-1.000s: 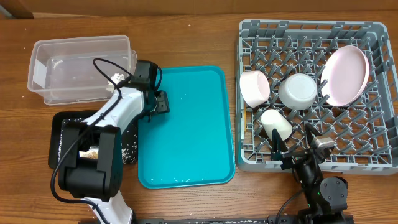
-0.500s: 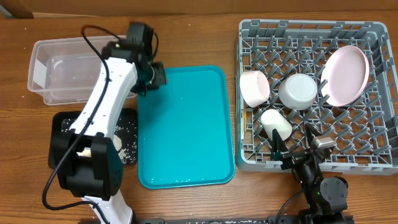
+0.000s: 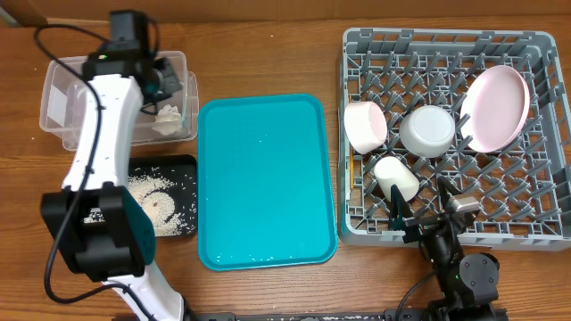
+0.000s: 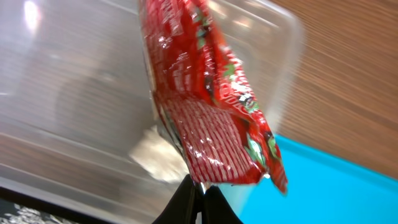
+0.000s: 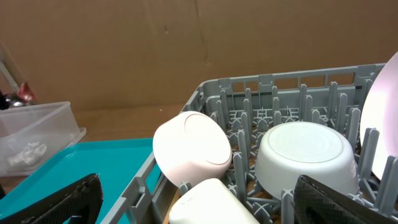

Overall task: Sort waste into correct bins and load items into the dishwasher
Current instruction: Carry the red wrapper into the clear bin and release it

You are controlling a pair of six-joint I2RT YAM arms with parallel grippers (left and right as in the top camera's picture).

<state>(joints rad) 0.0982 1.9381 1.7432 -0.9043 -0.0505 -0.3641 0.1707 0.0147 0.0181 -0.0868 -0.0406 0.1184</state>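
My left gripper [image 4: 198, 186] is shut on the lower edge of the crinkled red foil wrapper [image 4: 205, 93], which hangs over the right end of the clear tub [image 3: 67, 107]. From overhead, the left gripper [image 3: 161, 76] is above that tub. A crumpled white tissue [image 3: 168, 116] lies inside it. Rice grains lie in the black tray [image 3: 134, 161]. The grey dish rack [image 3: 446, 37] holds the pink plate [image 3: 495, 107], white bowl [image 3: 430, 129], pinkish bowl [image 3: 364, 125] and white cup [image 3: 395, 178]. My right gripper [image 3: 419, 205] stands open at the rack's front edge, holding nothing.
The large teal tray [image 3: 268, 178] lies between the bins and the rack, with a few specks on it. In the right wrist view the pinkish bowl [image 5: 193, 149], white bowl [image 5: 301, 155] and cup [image 5: 208, 202] sit close before the fingers [image 5: 56, 202].
The left arm swung from the teal tray's left edge back and left to above the clear tub, its jaws closing on the wrapper. The black tray is now less covered. The right arm stayed still.
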